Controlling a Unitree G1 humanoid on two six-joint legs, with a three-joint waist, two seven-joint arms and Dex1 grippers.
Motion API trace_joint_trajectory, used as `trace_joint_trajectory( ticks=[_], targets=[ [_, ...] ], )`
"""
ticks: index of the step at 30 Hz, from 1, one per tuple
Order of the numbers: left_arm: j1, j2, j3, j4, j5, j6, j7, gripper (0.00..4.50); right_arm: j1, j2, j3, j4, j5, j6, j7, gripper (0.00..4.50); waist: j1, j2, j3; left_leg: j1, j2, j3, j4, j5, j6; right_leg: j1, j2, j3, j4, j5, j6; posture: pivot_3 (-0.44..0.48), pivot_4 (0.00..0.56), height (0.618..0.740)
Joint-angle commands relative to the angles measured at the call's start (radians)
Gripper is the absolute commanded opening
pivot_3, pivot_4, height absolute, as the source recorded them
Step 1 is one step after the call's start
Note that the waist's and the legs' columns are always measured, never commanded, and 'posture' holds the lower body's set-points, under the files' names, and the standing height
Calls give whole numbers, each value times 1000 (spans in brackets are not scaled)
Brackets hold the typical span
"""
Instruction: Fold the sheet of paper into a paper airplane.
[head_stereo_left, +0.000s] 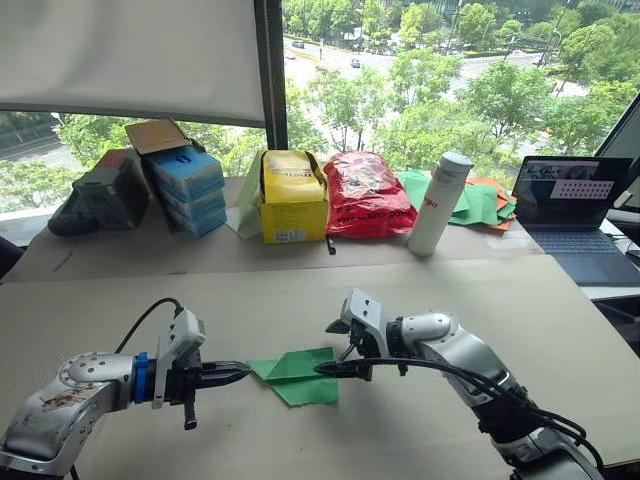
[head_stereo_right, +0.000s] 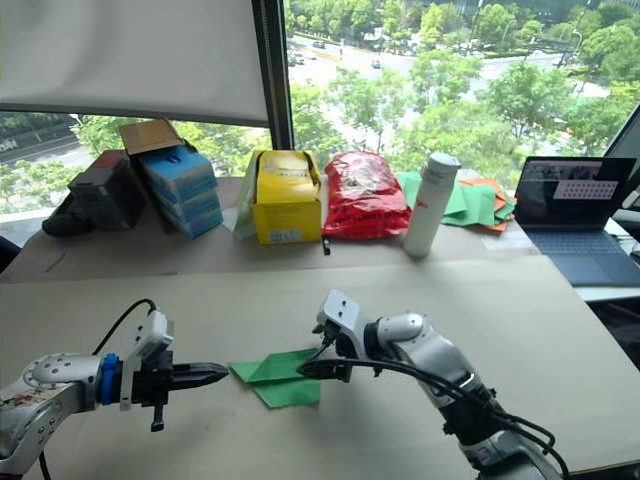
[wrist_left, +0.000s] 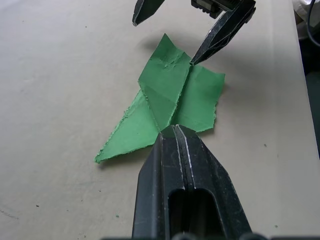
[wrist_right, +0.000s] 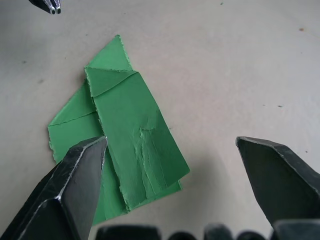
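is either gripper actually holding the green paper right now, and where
Neither visibly holds it. The creased bright-green paper sheet lies on the table; the left gripper is shut at its near edge, and the right gripper is open over it.

Laptop (head_stereo_left: 580, 215) cut by frame edge; paper pile (head_stereo_left: 480, 200) partly behind bottle (head_stereo_left: 440, 203).

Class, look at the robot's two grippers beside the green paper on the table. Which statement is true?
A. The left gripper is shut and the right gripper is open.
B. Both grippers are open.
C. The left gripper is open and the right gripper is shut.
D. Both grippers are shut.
A: the left gripper has its fingers pressed together at the edge of the green paper, while the right gripper has its fingers spread wide apart over it.
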Motion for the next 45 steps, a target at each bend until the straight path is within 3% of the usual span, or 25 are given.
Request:
trace_joint_trajectory(
  ticks=[1, 4, 5, 17, 24, 31, 36, 39, 45],
  targets=[
    [-6, 5, 12, -33, -18, -2, 2, 0, -20, 1, 1, 14, 14, -53, 45, 4460, 0, 0, 0, 0, 0, 0, 0, 1, -2, 0, 1, -1, 0, 0, 0, 0, 150, 740],
    [-3, 6, 16, -39, -19, -1, 4, 0, -16, 4, -1, 12, 25, -59, 71, 4460, 0, 0, 0, 0, 0, 0, 0, 1, -2, 0, 3, -2, 0, 0, 0, 0, 150, 740],
    [-3, 6, 17, -40, -20, 0, 6, 0, -12, 3, 0, 4, 29, -58, 83, 4225, 0, 0, 0, 0, 0, 0, 0, 1, -2, 0, 6, -2, 0, 0, 0, 0, 150, 740],
    [-15, -2, 11, -58, -23, 6, 24, 0, 25, 6, 27, -20, 2, -78, 77, 138, 0, 0, 0, 0, 1, 0, 0, 2, -3, 0, 6, 2, 1, 0, 0, 0, 150, 740],
    [-59, -32, 17, -28, -33, 10, 50, 0, 41, 0, -6, -95, 11, -116, 58, 61, 1, 0, 0, 0, 1, 0, 1, 2, -3, 0, 7, 2, 1, 0, 0, 0, 150, 740],
    [-161, -83, 81, 71, -76, 21, 109, 0, 23, -36, -112, -172, -65, -294, -76, 61, 4, 0, 0, 0, 0, 0, 1, 3, -4, 0, 9, 1, 2, 0, 0, 0, 150, 740],
    [-217, -119, 132, 90, -163, 85, 153, 0, 60, -99, -88, -202, -257, -545, -176, 61, 2, -1, 0, 1, 0, 1, 1, 3, -5, 0, 10, 0, 2, 0, 1, 0, 150, 740],
    [-226, -112, 125, 104, -154, 87, 154, 0, 71, -111, -66, -197, -394, -666, -270, 61, 0, -1, 0, 1, 0, 2, 2, 3, -5, 0, 11, 0, 2, 0, 1, 0, 150, 740],
    [-239, -116, 106, 110, -155, 92, 155, 0, 140, -145, 23, -201, -566, -851, -307, 61, 0, -1, 0, 3, 0, 3, 2, 4, -7, 1, 13, 2, 3, 0, 1, 0, 150, 740]
  ],
)
